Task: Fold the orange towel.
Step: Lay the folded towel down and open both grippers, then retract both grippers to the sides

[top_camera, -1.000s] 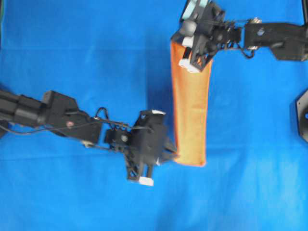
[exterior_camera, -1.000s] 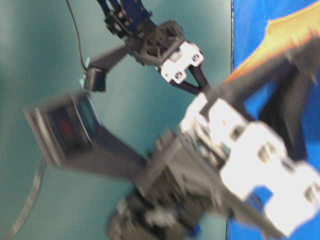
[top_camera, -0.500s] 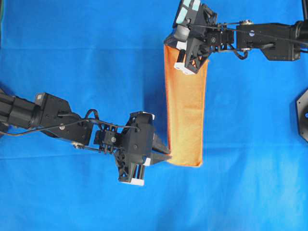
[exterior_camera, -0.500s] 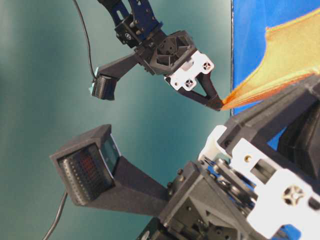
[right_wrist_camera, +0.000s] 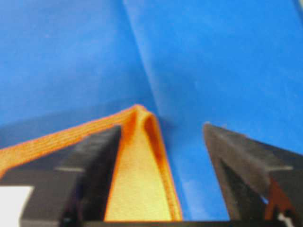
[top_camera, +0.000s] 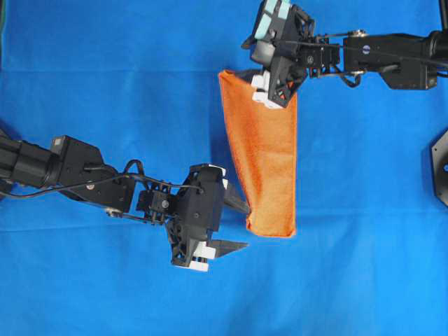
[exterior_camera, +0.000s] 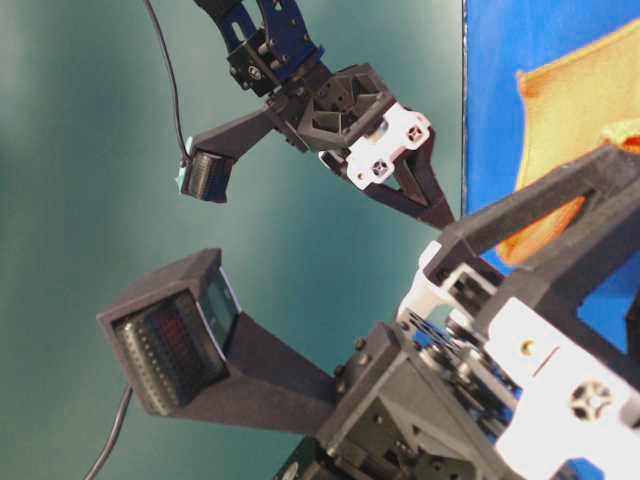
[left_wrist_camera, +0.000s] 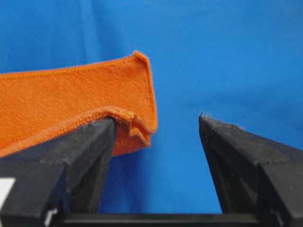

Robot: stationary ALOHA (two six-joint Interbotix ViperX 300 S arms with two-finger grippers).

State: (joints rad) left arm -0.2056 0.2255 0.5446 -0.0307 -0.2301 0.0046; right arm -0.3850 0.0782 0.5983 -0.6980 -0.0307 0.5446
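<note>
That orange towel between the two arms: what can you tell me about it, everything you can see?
The bright orange fuzzy microfibre towel lies folded into a long strip on the blue cloth, wider at the far end and narrowing toward a squared near end. A thin stitched hem runs along its edges. Both sets of fingers stand open at its ends: the left fingers with the layered near corner against one of them, the right fingers beside a raised fold.

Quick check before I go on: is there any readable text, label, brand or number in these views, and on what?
None readable.
Towel: plain orange, no tag or print showing.
Blue cloth: unmarked.
Left end effector and right end effector: black and white parts, no legible marking.
Black box in the table-level view: dim reddish grid, too blurred to read.
</note>
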